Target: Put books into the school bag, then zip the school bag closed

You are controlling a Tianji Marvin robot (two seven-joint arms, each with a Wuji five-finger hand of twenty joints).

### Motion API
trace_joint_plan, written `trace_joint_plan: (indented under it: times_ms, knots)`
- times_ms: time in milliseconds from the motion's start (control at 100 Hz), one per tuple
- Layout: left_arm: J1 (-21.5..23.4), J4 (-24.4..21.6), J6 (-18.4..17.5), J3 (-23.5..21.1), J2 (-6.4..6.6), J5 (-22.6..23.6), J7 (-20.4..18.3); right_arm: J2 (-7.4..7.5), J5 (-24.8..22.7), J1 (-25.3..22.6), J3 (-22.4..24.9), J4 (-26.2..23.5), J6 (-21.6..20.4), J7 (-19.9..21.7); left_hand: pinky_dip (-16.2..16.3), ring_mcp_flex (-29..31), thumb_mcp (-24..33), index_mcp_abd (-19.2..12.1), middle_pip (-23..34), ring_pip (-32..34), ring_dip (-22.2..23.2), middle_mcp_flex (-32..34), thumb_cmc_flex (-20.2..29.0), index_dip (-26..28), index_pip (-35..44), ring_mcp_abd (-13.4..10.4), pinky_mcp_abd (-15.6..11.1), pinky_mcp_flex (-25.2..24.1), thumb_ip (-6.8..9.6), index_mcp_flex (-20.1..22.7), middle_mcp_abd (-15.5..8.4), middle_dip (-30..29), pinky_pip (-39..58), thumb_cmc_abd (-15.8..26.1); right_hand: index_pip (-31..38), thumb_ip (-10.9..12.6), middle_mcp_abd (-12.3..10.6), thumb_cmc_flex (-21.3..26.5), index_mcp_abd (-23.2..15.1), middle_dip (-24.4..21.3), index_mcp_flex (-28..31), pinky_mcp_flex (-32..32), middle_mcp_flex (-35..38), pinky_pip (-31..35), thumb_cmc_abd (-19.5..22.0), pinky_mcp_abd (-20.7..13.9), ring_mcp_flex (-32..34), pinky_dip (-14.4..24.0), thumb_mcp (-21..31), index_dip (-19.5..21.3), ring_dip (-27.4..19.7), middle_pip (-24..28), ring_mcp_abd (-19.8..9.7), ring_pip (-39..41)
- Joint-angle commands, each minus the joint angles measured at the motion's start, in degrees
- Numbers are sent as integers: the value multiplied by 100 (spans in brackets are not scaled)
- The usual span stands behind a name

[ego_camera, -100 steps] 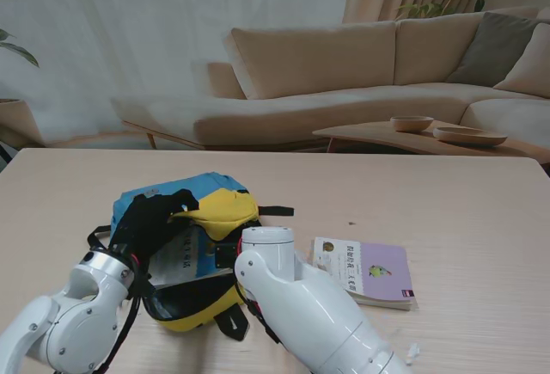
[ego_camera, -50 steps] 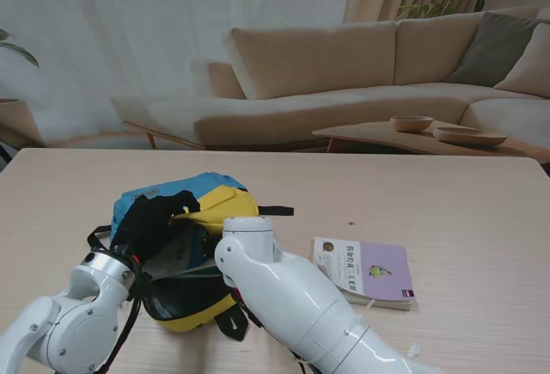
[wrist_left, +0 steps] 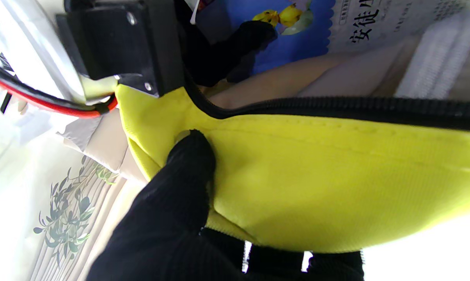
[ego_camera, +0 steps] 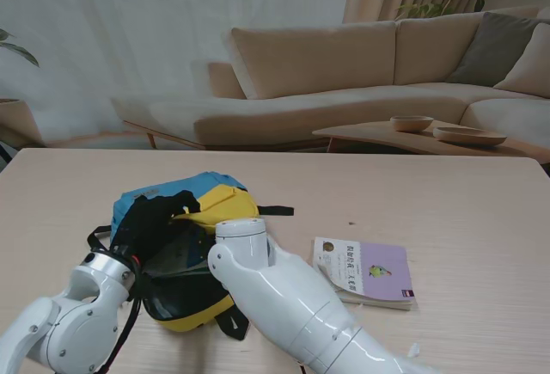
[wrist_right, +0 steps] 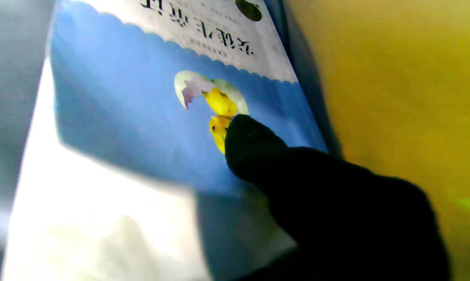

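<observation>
The blue and yellow school bag (ego_camera: 163, 198) lies open on the table at my left. My left hand (ego_camera: 152, 219), in a black glove, is shut on the bag's yellow flap (wrist_left: 316, 183) and holds it up; its thumb (wrist_left: 188, 164) presses just under the black zipper (wrist_left: 336, 107). My right forearm (ego_camera: 266, 288) reaches into the opening, and the hand is hidden in the stand view. Inside, my right hand (wrist_right: 316, 195) is letting go of a blue book (wrist_right: 141, 117) with a chick picture, thumb on its cover. A second, purple book (ego_camera: 365, 271) lies flat on the table to the right of the bag.
Black straps (ego_camera: 232, 322) trail from the bag toward me and to its right. The wooden table (ego_camera: 447, 202) stretches far to the right and back. A sofa (ego_camera: 344, 73) and a low table with bowls (ego_camera: 430, 133) stand beyond it.
My right arm has pushed leftward and deeper into the bag. The blue book, seen at the opening a second ago, is now only dimly visible there in the stand view. My left hand has stayed put.
</observation>
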Motion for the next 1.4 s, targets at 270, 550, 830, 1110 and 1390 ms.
trace_joint_plan:
  times_ms: [270,550,830,1110,1390]
  knots:
    - [57,-103,-21,16,-35,-32,-50,7,-954,-211,66,-294,363,569,69,87,179,-224,250,116,112,-22,410,360,634,136,187,-37,13,2,-18,12,240,261,-966,849,-34,-964,288,52,-1513,-653,-1840,-961,-490,-573,-1348,-327,460,-27,-417,-176,-160,-1331]
    - [83,-110,-15,4,-41,-20,-13,181,-1623,-395,107,-695,603,1055,72,93,176,-228,259,121,114,-19,411,363,642,130,191,-29,9,4,-22,10,243,265,-1196,786,13,-1273,589,-56,-2419,-1479,-2934,-1830,-759,-658,-2188,-632,228,-782,-796,-256,-195,-2139]
    - [82,-92,-64,-24,-48,-38,31,391,-1978,-570,166,-1089,594,1311,78,109,189,-216,268,130,116,-13,411,370,654,143,199,-12,13,15,-13,4,252,252,-1445,822,-14,-1337,735,-156,-2854,-2403,-3661,-2860,-533,-1131,-2550,-1016,114,-1038,-1420,-322,-356,-3242]
    - [-20,4,-31,2,-46,-75,10,670,-2259,-730,187,-1482,447,1699,90,117,196,-226,292,145,122,-19,411,406,675,130,206,6,6,13,-26,4,263,258,-1719,933,-406,-1394,564,-553,-3493,-3148,-3937,-3753,-44,-1757,-3456,-1484,42,-1355,-1563,-1162,-915,-3345]
    - [-65,28,-32,6,-41,-65,-14,816,-2578,-925,180,-1769,398,1877,101,130,202,-232,308,152,125,-13,411,426,672,132,212,11,5,13,-33,-4,269,255,-1300,958,-569,-1379,424,-540,-3717,-3905,-3918,-2667,10,-1984,-3549,-880,256,-1317,-1591,-1286,-1041,-3350]
